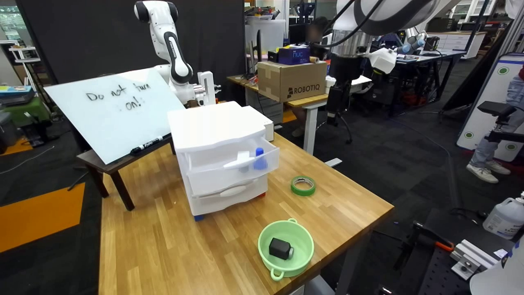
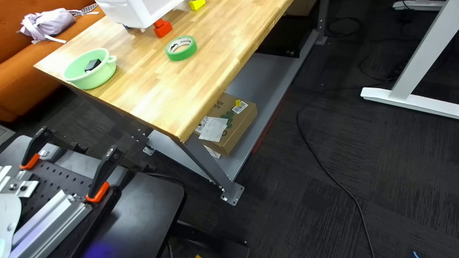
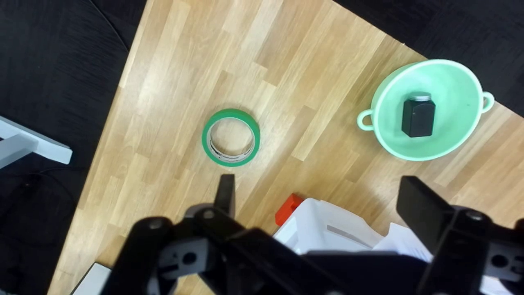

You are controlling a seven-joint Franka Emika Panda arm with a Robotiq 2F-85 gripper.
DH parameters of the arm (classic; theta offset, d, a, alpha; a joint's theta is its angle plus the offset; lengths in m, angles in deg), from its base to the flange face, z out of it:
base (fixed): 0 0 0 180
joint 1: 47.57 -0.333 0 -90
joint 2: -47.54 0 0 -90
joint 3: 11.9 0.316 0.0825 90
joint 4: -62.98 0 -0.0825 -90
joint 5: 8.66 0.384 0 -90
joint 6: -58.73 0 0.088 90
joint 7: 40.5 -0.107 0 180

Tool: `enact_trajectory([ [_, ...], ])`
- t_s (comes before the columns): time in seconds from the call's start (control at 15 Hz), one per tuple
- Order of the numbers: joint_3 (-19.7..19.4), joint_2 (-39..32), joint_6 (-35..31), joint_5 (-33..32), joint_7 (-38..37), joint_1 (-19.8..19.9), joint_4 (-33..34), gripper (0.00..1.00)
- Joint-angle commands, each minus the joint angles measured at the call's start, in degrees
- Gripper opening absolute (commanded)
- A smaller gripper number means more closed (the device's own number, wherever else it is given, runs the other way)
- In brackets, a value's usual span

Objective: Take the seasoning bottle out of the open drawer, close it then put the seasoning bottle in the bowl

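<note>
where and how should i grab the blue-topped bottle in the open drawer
Probably best by its blue cap, bringing the open hand straight down from above. The bottle looks upright and its cap shows over the front edge of the drawer, while its body sits behind that see-through front.

Light-brown rectangular wooden tabletop (image 1: 155,246): strip-grained, smooth, faintly glossy
White boxy plastic chest (image 1: 217,125): smooth, satin sheen
Pulled-out translucent plastic drawer (image 1: 223,179): thin, smooth, see-through
Small cylindrical blue-topped seasoning bottle (image 1: 259,152): plastic-looking top, body finish blurred behind the drawer front
Round lime-green two-handled plastic bowl (image 3: 452,123): smooth, slightly glossy
Black block-shaped bottle (image 3: 418,118): matt body, silvery metallic cap
Green ring-shaped tape roll (image 3: 231,114): smooth outside, printed paper-like core
Black two-fingered gripper (image 3: 317,192): matt, with grey metal-looking plates
Brown ROBOTIQ-marked cardboard carton (image 1: 291,82): matt sides
Lilac cloth bundle (image 2: 48,23): soft, creased
</note>
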Motion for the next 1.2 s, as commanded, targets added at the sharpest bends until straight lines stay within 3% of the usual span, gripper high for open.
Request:
enact_trajectory([
  [0.0, 1.1, -1.9, 2.2, -0.4, -0.3, -0.5, 2.6, 1.00],
  [0.33, 4.9, -7.9, 5.8, -3.0, -2.4, -2.2, 10.0, 1.00],
  [0.93, 9.1, -24.5, 20.3, -14.0, -3.7, -4.6, 30.0, 1.00],
  [1.0, 8.8, -21.9, 16.2, -11.7, -3.2, -4.3, 25.8, 1.00],
  [1.13, 8.9, -23.9, 18.0, -12.9, -3.2, -4.6, 28.5, 1.00],
])
